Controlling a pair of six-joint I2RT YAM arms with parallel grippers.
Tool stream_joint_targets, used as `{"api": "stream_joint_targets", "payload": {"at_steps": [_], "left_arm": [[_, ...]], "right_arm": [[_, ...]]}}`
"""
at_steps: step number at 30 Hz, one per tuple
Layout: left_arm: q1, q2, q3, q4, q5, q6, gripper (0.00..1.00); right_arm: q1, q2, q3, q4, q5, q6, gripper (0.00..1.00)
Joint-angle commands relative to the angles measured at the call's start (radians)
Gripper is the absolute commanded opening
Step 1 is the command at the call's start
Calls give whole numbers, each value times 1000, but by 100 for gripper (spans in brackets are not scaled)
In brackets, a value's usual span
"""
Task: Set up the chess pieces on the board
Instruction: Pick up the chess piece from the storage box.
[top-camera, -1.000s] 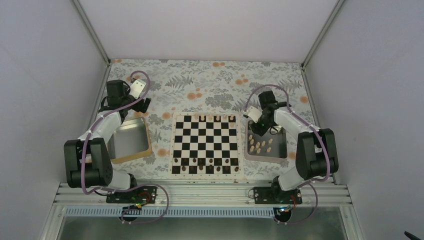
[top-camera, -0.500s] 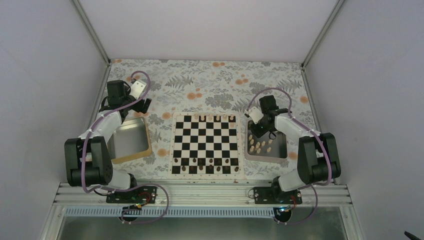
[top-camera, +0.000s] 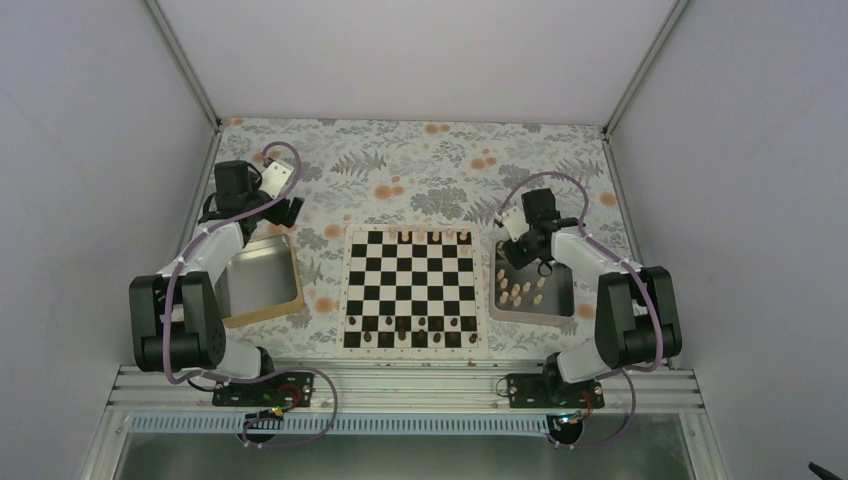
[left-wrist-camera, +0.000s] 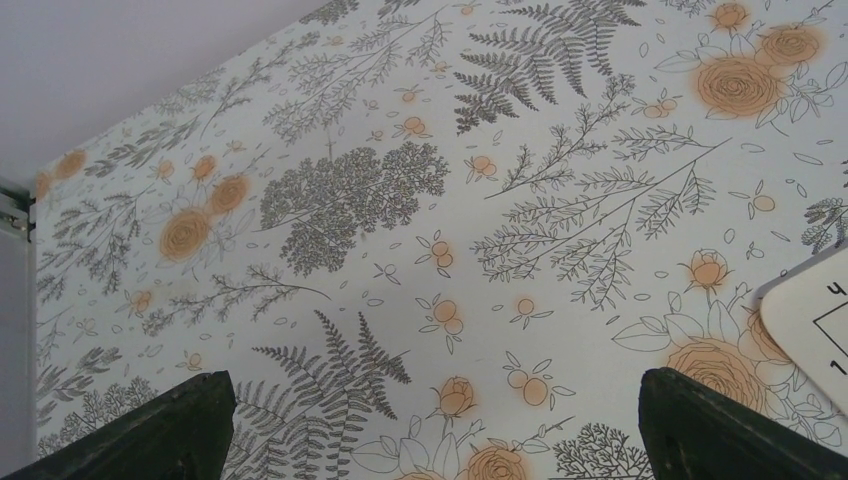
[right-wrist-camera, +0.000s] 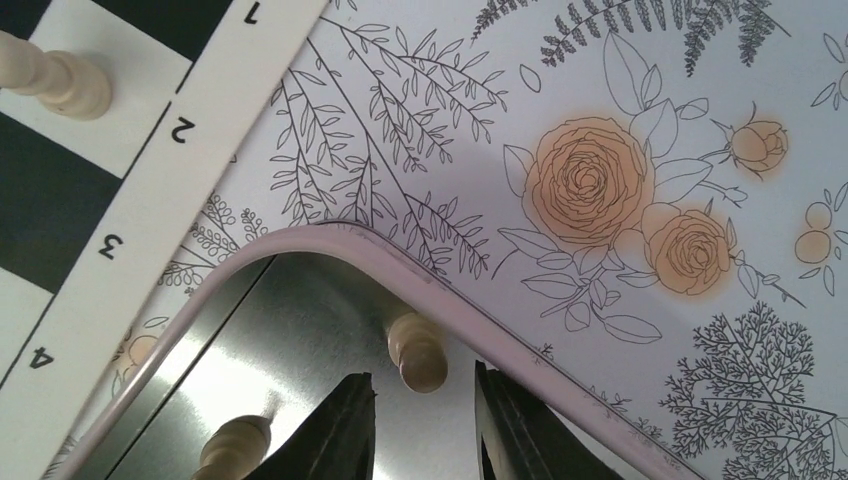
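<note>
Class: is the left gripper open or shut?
Open: the left gripper has its fingers far apart in the wrist view, nothing between them.

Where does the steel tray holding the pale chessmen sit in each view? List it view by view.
Top external: steel tray, just right of the board.
Left wrist: not in it.
Right wrist: curved rim, lower left.
Shared landmark: the board's pale border.

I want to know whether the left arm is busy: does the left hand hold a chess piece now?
No, the left hand stands wide open over the flowered table cover, with nothing between its fingers.
</note>
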Motion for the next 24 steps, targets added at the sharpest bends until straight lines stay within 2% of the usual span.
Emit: {"api": "stream_joint_targets", "payload": {"at_steps": [1, 16, 24], "left_arm": [[6, 11, 21, 15, 28, -3, 100], [6, -1, 8, 21, 32, 0, 100], [6, -1, 5, 22, 39, 2, 100]], "right_arm": [[-8, 12, -15, 39, 38, 18, 28], [-8, 67, -4, 75, 47, 27, 27], [-4, 65, -3, 84, 22, 38, 20]]}}
